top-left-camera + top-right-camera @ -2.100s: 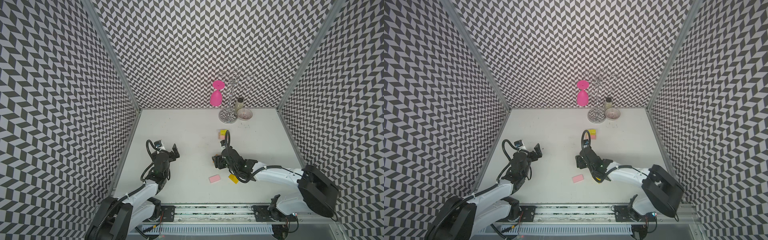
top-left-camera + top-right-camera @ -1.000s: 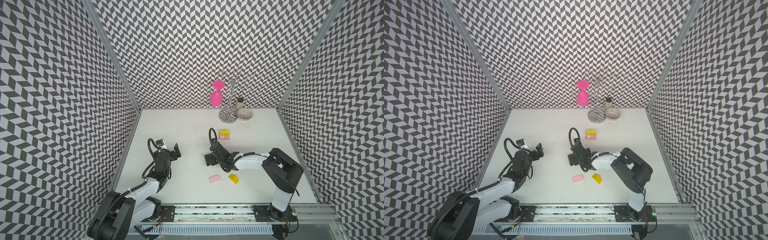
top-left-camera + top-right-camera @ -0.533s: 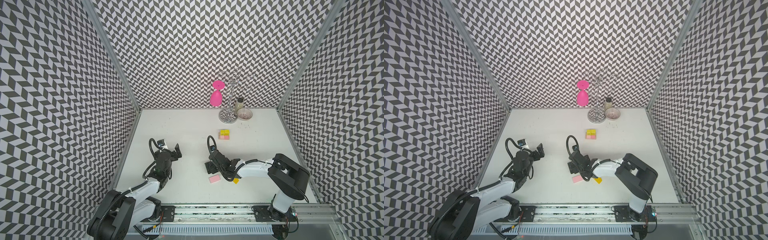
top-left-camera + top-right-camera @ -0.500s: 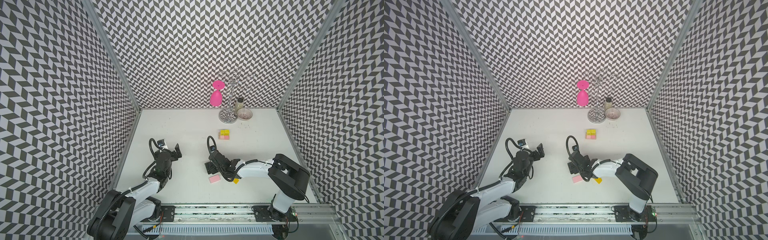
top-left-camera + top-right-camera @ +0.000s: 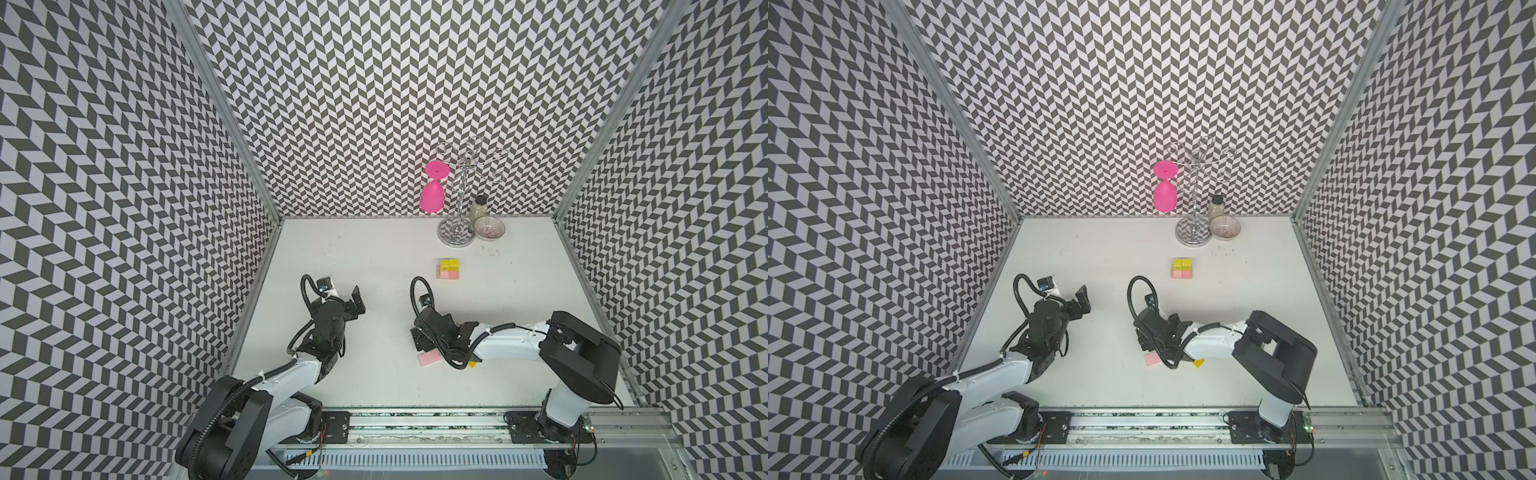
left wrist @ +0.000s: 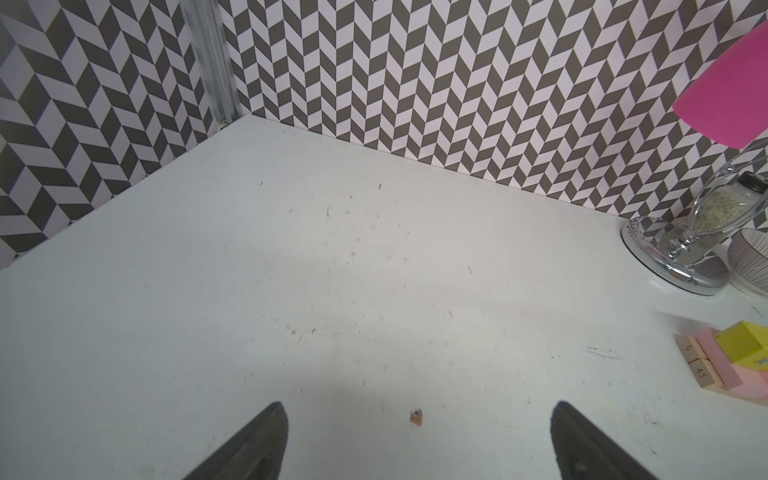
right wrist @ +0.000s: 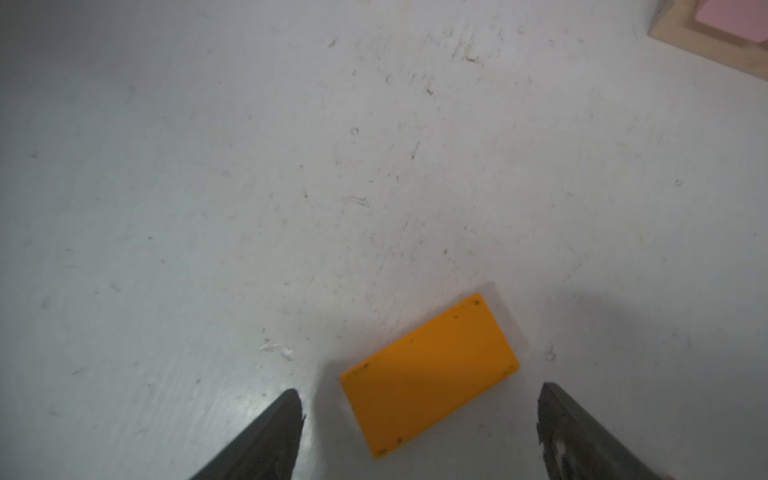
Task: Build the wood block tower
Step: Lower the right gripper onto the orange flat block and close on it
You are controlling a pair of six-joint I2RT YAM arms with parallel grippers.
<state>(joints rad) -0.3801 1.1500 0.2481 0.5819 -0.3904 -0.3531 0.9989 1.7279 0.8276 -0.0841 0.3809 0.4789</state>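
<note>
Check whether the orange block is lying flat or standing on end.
Lying flat: the orange block rests broad face up on the table, between the right gripper's open fingers, touching neither.

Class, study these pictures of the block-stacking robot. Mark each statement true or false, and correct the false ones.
1. The left gripper has its jaws open and empty. True.
2. The right gripper is clamped on the orange block. False: its jaws are open, and the block lies untouched on the table between them.
3. The tower carries yellow cubes on top. True.
4. The loose pink block rests on the tower. False: it lies on the table beside the right gripper.
</note>
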